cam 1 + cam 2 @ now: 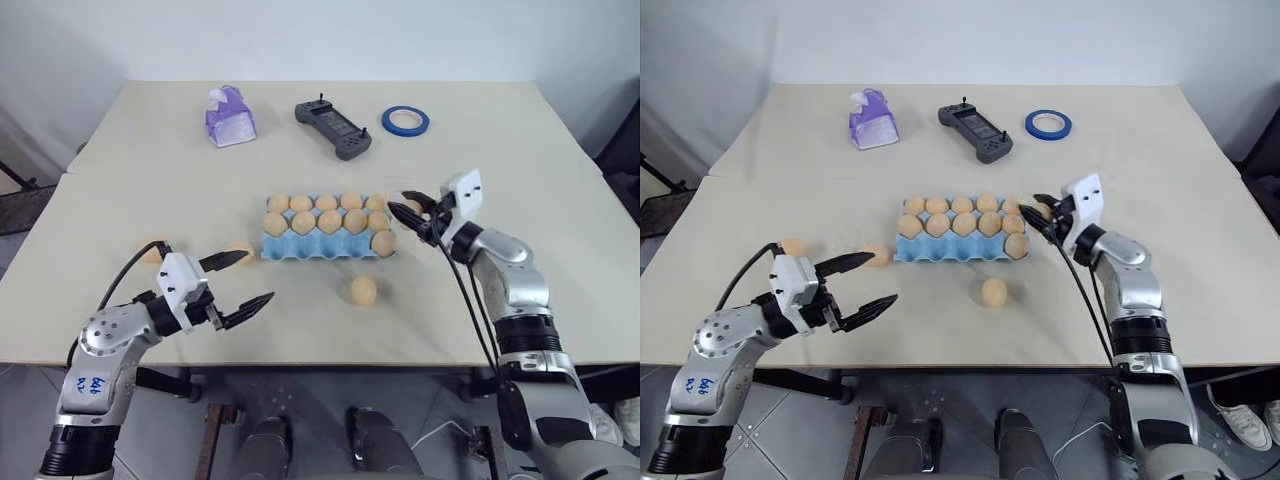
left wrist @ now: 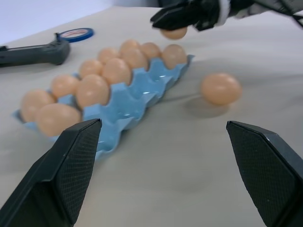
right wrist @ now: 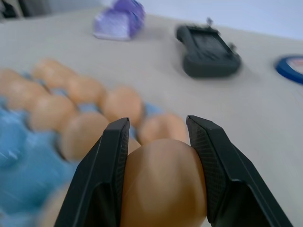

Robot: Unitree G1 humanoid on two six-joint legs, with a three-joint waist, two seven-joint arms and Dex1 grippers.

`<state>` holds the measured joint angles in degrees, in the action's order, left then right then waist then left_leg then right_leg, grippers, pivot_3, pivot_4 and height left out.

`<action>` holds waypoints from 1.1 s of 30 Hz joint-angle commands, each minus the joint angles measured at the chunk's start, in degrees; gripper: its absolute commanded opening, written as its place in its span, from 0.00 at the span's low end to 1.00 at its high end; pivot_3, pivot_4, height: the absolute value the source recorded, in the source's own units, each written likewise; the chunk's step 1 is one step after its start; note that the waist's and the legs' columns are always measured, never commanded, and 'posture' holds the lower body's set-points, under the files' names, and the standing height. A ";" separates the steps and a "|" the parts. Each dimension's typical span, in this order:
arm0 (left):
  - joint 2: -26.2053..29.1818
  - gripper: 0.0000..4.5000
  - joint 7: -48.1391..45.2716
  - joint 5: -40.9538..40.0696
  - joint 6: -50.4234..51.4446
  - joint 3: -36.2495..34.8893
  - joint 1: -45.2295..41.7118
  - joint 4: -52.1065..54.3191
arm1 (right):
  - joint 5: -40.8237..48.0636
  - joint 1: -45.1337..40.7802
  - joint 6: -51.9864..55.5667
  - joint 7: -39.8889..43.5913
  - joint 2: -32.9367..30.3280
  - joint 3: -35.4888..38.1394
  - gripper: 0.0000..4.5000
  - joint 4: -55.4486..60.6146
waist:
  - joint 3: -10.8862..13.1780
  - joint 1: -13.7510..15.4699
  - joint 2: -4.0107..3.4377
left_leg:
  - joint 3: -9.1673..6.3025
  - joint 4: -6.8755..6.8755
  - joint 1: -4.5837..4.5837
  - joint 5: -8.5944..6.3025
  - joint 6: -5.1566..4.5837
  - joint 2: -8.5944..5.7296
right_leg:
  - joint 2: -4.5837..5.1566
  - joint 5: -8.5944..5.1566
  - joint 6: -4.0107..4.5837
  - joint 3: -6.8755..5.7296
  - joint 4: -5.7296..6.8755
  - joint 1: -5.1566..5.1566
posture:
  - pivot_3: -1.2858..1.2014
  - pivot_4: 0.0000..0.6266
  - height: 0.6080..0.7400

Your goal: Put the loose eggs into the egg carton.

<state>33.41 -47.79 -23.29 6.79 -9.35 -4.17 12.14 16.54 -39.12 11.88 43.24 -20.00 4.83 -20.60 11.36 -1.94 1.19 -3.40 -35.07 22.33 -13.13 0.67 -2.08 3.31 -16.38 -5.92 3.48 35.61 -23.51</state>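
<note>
right hand point(image 1: 409, 213) is clamping an egg point(image 3: 163, 182) between its fingers, hovering just off the right end of the egg carton point(image 1: 325, 245). the carton's sitting mid-surface point(image 1: 560, 250), its near row of cups mostly bare. left hand point(image 1: 238, 280) is hanging with fingers spread wide, gripping nothing. one loose egg point(image 1: 363, 291) is lying in front of the carton, two more near the left hand.
</note>
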 commanded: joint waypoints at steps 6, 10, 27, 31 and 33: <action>0.10 1.00 1.12 -0.33 -1.61 -4.12 1.91 -2.72 | -4.01 2.07 -2.10 -2.36 6.20 -8.09 0.38 4.16 | 0.00 0.42 0.00 | -0.11 0.01 0.09 -0.01 0.02 -0.02 | 0.11 -0.02 0.04 -0.02 -0.11 -0.01 | 0.52 0.24 1.00; 0.41 1.00 1.16 -0.31 -1.60 -4.57 2.68 -2.03 | -4.32 1.57 -3.94 -2.97 6.88 -7.75 0.57 2.36 | 0.00 0.30 0.00 | -0.13 0.03 0.19 -0.02 0.02 -0.06 | 0.16 -0.01 0.03 -0.04 -0.21 -0.04 | 0.52 0.24 1.00; 1.33 1.00 -1.58 -1.38 -0.61 -3.68 2.94 -0.75 | 12.03 33.64 -1.37 19.73 -15.24 3.65 0.99 33.51 | 0.00 1.10 -0.01 | -0.41 0.11 0.55 -0.11 0.05 0.00 | 0.17 -0.06 0.10 -0.12 -0.61 -0.11 | 0.52 0.24 1.00; 3.19 1.00 -6.13 -0.41 -1.77 -1.97 3.40 -1.93 | 10.22 40.74 -6.00 19.86 -16.21 6.06 0.99 30.74 | -0.01 0.47 0.01 | -0.38 0.09 0.48 -0.12 0.05 0.05 | 0.14 -0.06 0.11 -0.10 -0.61 -0.04 | 0.52 0.24 1.00; 3.18 1.00 -6.87 -0.49 -2.19 -1.90 2.97 -3.17 | 9.47 40.40 -7.68 18.47 -15.52 6.33 0.99 29.22 | -0.01 0.21 0.01 | -0.28 0.09 0.39 -0.12 0.05 0.05 | 0.14 -0.13 0.36 -0.01 -0.61 0.01 | 0.52 0.24 1.00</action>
<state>36.25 -53.61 -23.40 5.99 -11.05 -1.20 9.68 25.97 2.12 6.72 62.54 -35.76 9.37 8.34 11.36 -1.72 1.19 -3.59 -34.98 22.67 -13.25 0.72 -2.02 3.45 -16.51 -5.52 3.52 35.00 -23.47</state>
